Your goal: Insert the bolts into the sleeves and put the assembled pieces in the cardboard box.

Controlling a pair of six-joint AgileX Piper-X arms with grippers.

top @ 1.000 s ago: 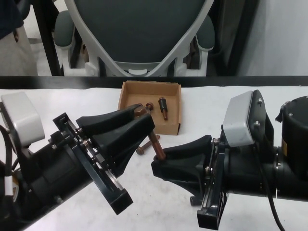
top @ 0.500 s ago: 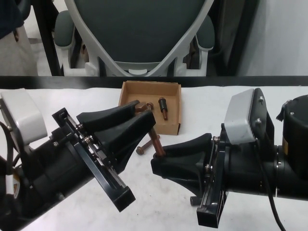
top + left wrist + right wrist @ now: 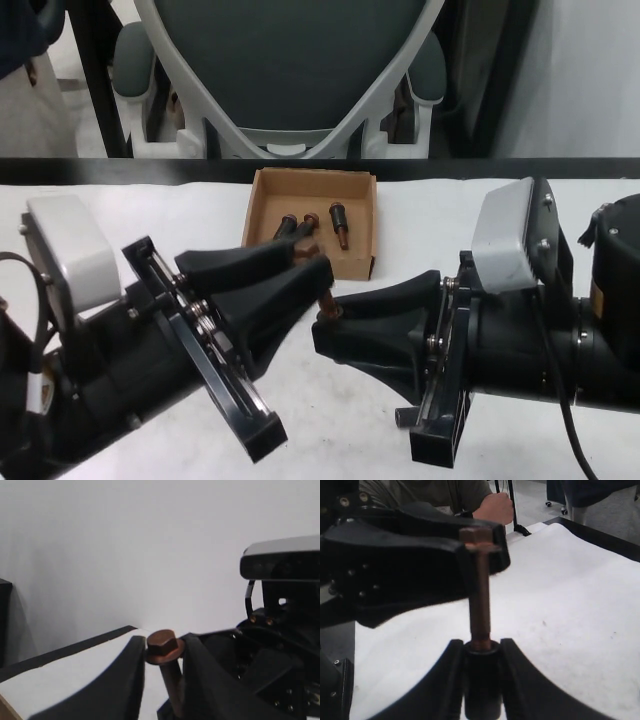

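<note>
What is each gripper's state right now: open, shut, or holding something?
Left gripper: shut on the bolt, at its head.
Right gripper: shut on the sleeve, with the bolt's tip at its mouth.

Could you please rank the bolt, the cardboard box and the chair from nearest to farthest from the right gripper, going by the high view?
1. bolt: its end sits in the sleeve held by the right gripper.
2. cardboard box: farther out on the bench.
3. chair: behind the bench's far edge.
</note>
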